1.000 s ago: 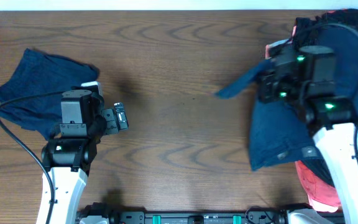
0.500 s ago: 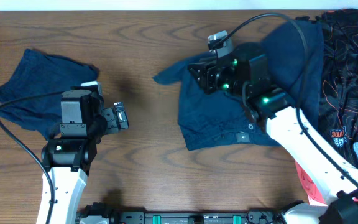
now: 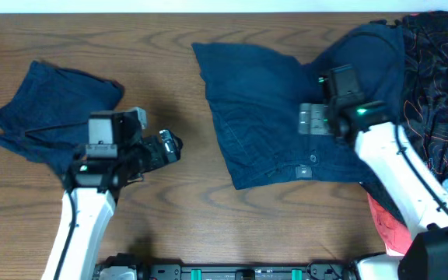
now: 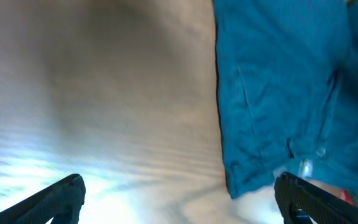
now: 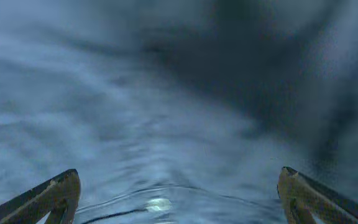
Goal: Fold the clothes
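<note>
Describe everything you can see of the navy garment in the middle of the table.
The dark navy cloth garment lies spread mostly flat and wrinkled on the brown wooden table. It is shorts-like, with a small pale button near its lower edge. Its right side meets the black orange-patterned garment. The right gripper is above it, jaws open.

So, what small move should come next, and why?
Probably move the left hand right, toward the near left corner of the shorts. The shorts lie spread out, the left hand is open over bare table beside them, and the right hand hangs open over their middle.
</note>
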### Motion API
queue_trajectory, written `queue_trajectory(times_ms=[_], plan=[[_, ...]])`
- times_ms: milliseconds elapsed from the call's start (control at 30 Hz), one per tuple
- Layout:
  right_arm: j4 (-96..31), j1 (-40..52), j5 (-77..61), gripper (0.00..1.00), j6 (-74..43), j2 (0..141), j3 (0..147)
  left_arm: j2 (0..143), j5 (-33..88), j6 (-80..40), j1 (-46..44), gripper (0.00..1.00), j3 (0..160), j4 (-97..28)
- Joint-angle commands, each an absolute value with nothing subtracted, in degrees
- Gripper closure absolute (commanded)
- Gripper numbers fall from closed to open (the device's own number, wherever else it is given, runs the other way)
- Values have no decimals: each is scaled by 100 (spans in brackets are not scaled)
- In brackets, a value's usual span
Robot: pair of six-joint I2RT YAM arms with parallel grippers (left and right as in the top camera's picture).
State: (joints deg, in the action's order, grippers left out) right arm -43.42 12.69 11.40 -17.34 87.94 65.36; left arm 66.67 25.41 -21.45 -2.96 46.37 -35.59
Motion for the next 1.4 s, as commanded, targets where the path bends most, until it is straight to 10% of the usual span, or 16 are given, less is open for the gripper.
queue_trajectory(times_ms=[0,567,667,800,1333,1367], plan=[[-4523,847,1500,1,-1708,8796,6578,7190,2941,-2663,-663,2,4547,-3487],[-5166,-425,1500,1,-1710,8718,6578,9736,2936,-4641,-3214,7,4547,-694],[-5168,-445,1494,1,-1710,8652,6578,9898,2891,-4639,-3420,28,4547,-491],[-5166,-449,1498,1,-1710,8582,6578,9889,2788,-4591,-3393,94,4550,-539],[-5234,-447,443,1,-1549,8582,6578,8326,1267,-1509,276,94,7319,-4292],[-5221,-445,211,1,-1415,8582,6578,8326,1334,-1511,475,83,7494,-4289]])
